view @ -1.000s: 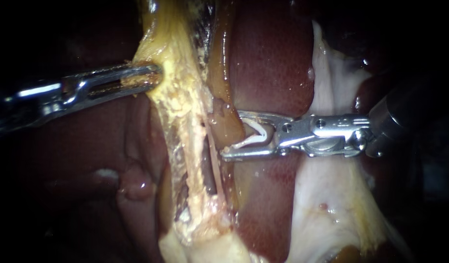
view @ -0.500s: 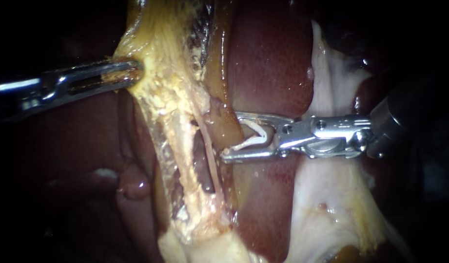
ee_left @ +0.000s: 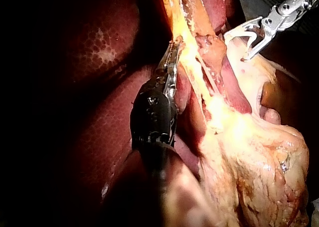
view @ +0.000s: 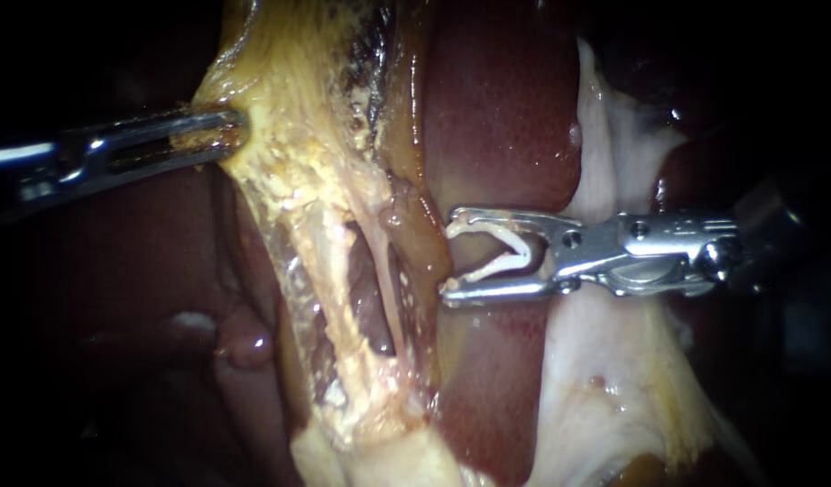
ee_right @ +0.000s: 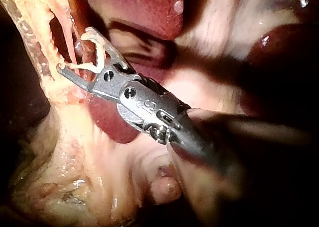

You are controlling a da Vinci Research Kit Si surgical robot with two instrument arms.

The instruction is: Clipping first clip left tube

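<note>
Endoscope view: my right instrument (view: 448, 254), a slim silver-metal shaft ending in two hinged jaws, holds those jaws wide apart. A small white V-shaped clip (view: 503, 253) is seated between them with its legs spread and nothing inside it. The jaw tips stand just beside a glistening amber-brown tube (view: 424, 257) without enclosing it. Beyond that tube, across a narrow gap, runs a thin pale tube (view: 390, 287) at the edge of a dark window in the tissue. Which of the two the task means I cannot tell for certain.

My left instrument (view: 224, 133), a dark slotted metal grasper, has its jaws closed on a ragged sheet of yellow fatty tissue (view: 289, 153) and pulls it taut away from the tubes. Dark red liver (view: 505, 108) lies behind everything.

Either tube looks soft, wet and slippery, and the thin one seems fragile enough to tear if dragged sideways. I judge the best hold is the bare stretch level with the window, free of fat. The clip should cross it squarely, with both legs past the far edge before closing.

Right wrist view shows the same open jaws (ee_right: 75, 50) with the lower tip against yellow tissue.
</note>
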